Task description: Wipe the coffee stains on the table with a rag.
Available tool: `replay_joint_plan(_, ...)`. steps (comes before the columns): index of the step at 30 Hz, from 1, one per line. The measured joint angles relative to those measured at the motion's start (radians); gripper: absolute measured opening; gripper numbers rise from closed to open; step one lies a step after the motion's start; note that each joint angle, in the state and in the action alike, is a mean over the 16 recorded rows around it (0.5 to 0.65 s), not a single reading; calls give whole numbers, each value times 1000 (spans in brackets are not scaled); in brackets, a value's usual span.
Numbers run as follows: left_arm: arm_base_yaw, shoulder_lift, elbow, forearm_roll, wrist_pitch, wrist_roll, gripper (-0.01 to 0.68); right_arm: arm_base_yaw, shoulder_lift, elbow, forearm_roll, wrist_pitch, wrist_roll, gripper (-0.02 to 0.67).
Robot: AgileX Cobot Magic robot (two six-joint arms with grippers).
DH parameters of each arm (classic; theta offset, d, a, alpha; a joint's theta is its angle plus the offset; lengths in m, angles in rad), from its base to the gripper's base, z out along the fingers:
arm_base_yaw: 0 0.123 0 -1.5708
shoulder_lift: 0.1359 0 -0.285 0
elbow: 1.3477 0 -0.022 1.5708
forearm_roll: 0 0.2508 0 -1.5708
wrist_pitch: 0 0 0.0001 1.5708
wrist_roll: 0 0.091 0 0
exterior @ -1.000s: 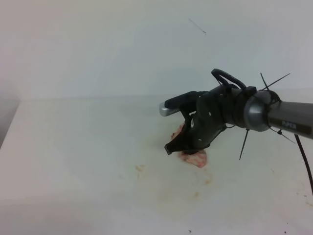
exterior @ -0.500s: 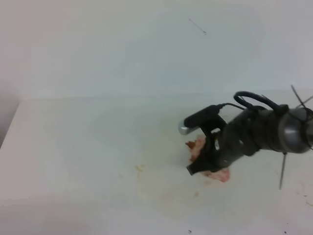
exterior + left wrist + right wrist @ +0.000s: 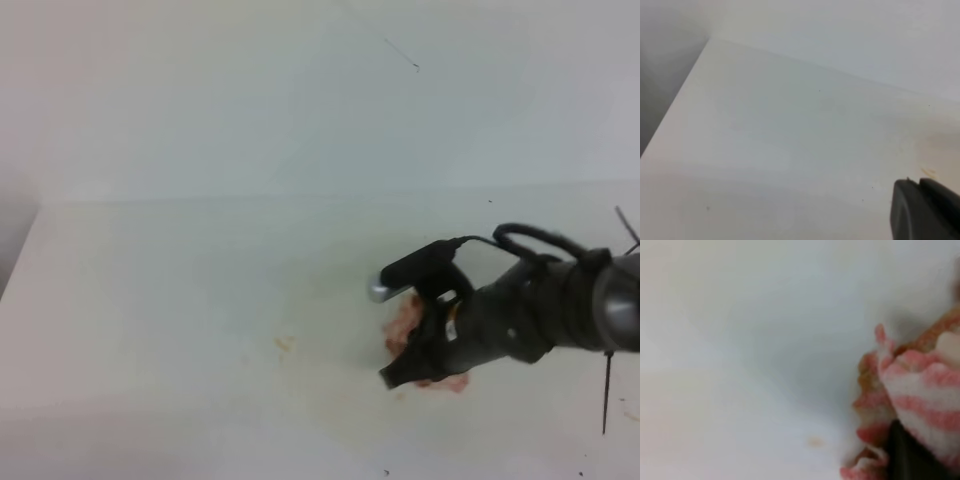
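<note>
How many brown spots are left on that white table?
2 clear ones: a small coffee stain well to the left of the rag, and a faint speck beside the cloth in the right wrist view. Others may hide under the rag or the right hand.

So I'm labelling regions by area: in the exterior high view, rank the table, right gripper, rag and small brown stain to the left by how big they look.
1. table
2. right gripper, though it sits nearer the camera
3. rag, partly hidden
4. small brown stain

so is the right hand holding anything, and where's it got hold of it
The right hand grips the striped rag, bunched, by its middle and pressed to the table.
</note>
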Motion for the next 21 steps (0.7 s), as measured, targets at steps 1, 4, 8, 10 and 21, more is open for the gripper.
replay_joint_plan(1,0,0,0,0,0,0,-1,13,1,6,7,-8,0,11)
replay_joint_plan(4,0,0,0,0,0,0,-1,48,-4,21,27,-26,-1,11)
replay_joint_plan(8,0,0,0,0,0,0,-1,81,-37,30,47,-31,9,11)
replay_joint_plan(10,0,0,0,0,0,0,-1,88,-64,32,49,-28,20,11)
replay_joint_plan(21,0,0,0,0,0,0,-1,29,-226,46,-96,37,198,11)
